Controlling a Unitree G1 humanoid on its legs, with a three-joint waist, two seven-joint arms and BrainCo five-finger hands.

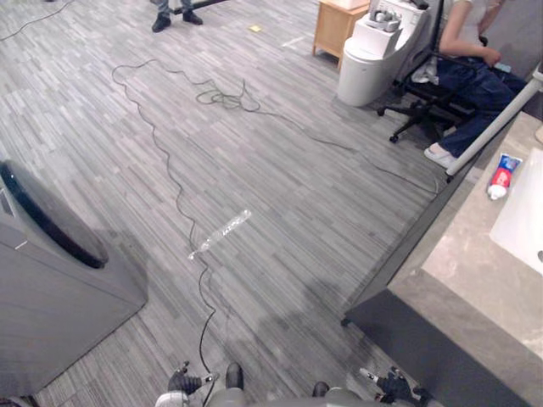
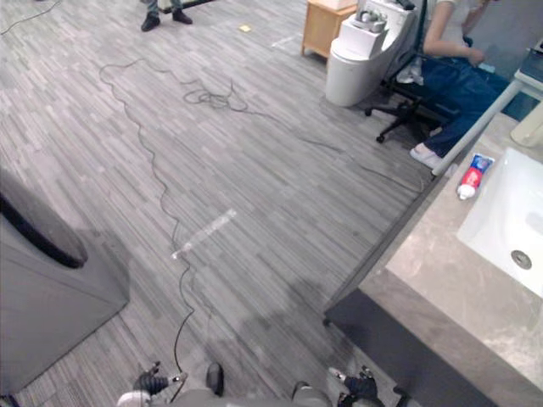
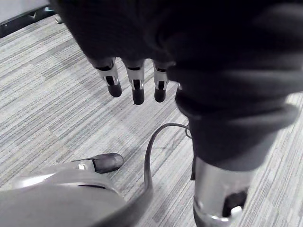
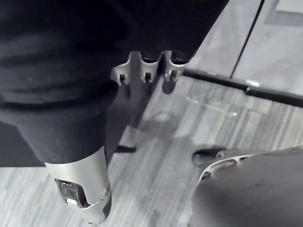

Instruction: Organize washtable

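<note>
A toothpaste tube (image 2: 472, 175) lay on the stone table (image 2: 441, 280) beside the white sink (image 2: 509, 220). The left hand (image 3: 137, 87) and right hand (image 4: 147, 73) hung above the floor (image 1: 280, 170), fingers relaxed and empty.

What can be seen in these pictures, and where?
toothpaste tube: one, red-blue-white, on the countertop beside the sink
sink: one, white, set in the countertop
countertop: one, beige-grey stone, right side
toilet: one, white, far right
wooden cabinet: one, light brown, beside the toilet
office chair: one, black, under a seated person
washing machine: one, grey with dark round door, left side
tape strip: one, clear, on the floor
standing person: one, dark shoes, far end of the floor
left hand: one, silver fingers relaxed, above the floor
right hand: one, dark cover, above the floor
</note>
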